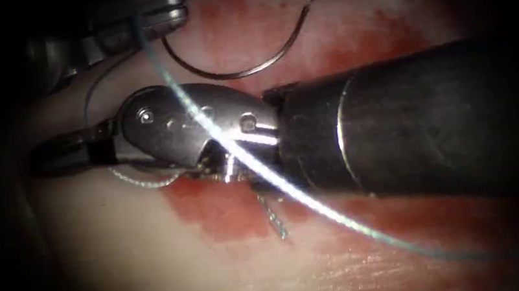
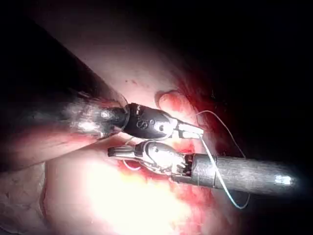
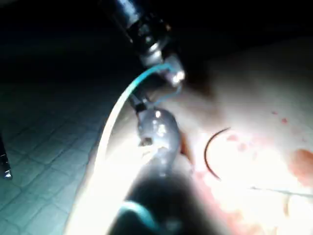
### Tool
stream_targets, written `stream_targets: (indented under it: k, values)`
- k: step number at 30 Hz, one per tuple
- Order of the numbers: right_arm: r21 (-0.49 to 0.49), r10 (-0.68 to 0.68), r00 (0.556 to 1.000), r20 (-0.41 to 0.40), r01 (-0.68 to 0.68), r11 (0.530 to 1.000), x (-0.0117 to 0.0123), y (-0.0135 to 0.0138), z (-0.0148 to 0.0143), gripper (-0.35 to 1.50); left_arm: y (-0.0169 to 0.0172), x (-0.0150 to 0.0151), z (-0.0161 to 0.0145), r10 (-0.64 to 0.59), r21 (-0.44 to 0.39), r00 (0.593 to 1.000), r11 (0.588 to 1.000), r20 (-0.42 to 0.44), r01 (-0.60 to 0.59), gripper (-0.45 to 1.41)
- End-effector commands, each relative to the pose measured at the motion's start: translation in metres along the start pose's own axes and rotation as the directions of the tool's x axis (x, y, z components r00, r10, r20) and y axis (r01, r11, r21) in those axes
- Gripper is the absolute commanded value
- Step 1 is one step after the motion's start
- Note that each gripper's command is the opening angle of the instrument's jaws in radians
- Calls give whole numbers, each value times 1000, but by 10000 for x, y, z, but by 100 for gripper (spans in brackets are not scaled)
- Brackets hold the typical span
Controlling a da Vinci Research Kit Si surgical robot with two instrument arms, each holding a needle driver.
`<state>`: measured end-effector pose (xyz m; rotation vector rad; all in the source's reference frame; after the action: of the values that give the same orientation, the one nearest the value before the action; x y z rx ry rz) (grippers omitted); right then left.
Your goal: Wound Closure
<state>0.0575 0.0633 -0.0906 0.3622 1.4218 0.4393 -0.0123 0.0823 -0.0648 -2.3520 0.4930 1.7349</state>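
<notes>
The needle lies free on the tissue, above the right claw, and no tool holds it; whether its tip is in the tissue I cannot tell. The left claw is pressed together and pinches the thread. From there the thread runs down across the right claw and further to the lower right. The right claw points to the left, low over the cut; if it is spread or closed I cannot tell. Red fluid stains the tissue around the cut. A short cut end of thread stands just below the right tool.
</notes>
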Motion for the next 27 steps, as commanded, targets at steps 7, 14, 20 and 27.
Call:
stream_targets:
  k: [7, 14, 20, 27]
  values:
    - [-77, 36, 991, -130, -46, 996, 15, 31, 4, -35, 21, 3, -1, -14, -12, 1000, 1000, -11, 14, -35]
    - [-81, 60, 970, -235, -81, 993, 48, 49, -24, -35, 54, 2, -19, -40, -22, 999, 999, -7, 40, -35]
    - [-11, 89, 932, -351, -99, 995, 69, 63, -51, -35, 70, -14, -28, -56, -41, 998, 998, 11, 57, -35]
    - [89, 144, 914, -378, -119, 989, 69, 61, -65, -35, 74, -35, -34, -59, -58, 998, 996, 35, 61, -35]
